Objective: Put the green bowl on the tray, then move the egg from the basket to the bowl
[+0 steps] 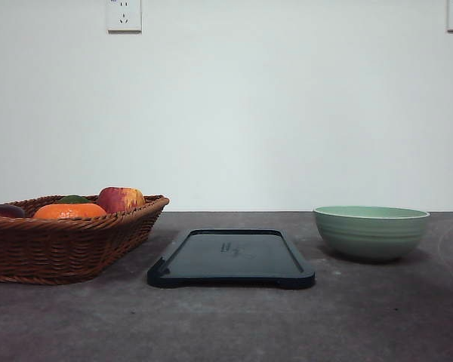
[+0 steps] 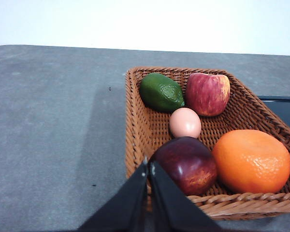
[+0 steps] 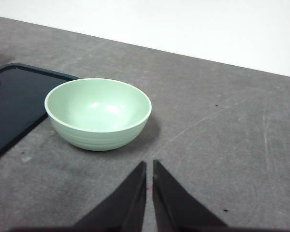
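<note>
The bowl (image 1: 371, 231) sits on the table (image 1: 226, 324), to the right of the tray (image 1: 230, 259) and not touching it. The tray is bare. The basket (image 1: 60, 245) is on the left side, with the egg (image 2: 185, 123) lying in the middle among the fruit.

The right claw (image 3: 149, 166) is the near one for the bowl. The bowl lies ahead of it and a bit toward the tray side. Its two fingers are almost pressed together and hold nothing. I think it must open wide before it can grab the rim.

The left claw (image 2: 148, 166) hangs by the basket's near edge, also pinched closed and empty. A dark red fruit (image 2: 186, 164) sits between it and the egg.
</note>
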Available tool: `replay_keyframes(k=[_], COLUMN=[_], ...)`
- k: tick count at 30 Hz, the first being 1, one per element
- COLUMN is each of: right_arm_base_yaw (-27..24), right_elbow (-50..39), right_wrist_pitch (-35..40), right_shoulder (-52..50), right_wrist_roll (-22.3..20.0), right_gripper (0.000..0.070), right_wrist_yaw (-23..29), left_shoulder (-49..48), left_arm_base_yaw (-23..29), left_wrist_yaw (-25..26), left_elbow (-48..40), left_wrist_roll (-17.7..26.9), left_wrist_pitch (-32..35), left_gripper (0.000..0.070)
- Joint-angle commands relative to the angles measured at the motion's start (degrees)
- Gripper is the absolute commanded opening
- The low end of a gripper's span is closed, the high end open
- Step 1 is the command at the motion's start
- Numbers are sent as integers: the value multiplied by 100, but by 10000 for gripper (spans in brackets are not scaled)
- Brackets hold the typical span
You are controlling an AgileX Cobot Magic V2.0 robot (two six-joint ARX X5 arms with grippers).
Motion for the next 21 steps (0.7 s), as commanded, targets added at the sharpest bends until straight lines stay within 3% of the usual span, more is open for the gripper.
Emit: replay_keyframes(k=[1,3,10,13,16,18,21], right_arm_base_yaw=[-2,-2,-2,-2,-2,-2,-2], right_elbow=[-22,-22,-19,-17,-17,-17,-17], right_wrist_pitch=[31,44,147,189,430,619,1019], right_shoulder=[-4,-4,-4,-4,-4,-4,-4], right_wrist_roll=[17,18,68,812,1979,2751,3490], right_gripper=[16,16,15,13,8,8,7], right_wrist_yaw=[2,0,46,40,86,195,190], left_shoulder=[-7,-7,-7,-7,-7,-7,-7], left_arm_base_yaw=[6,3,4,4,4,2,2], left_wrist_yaw=[-15,-15,-15,-15,-13,33,89], left_elbow=[-107,-107,-107,-107,-107,-96,-59], left_wrist_roll=[-34,-170,-1281,-1952,-2907,-3780,-4546], left_wrist_pitch=[-48,-48,-48,-48,-43,-33,15], left_gripper=[0,0,0,0,0,0,0])
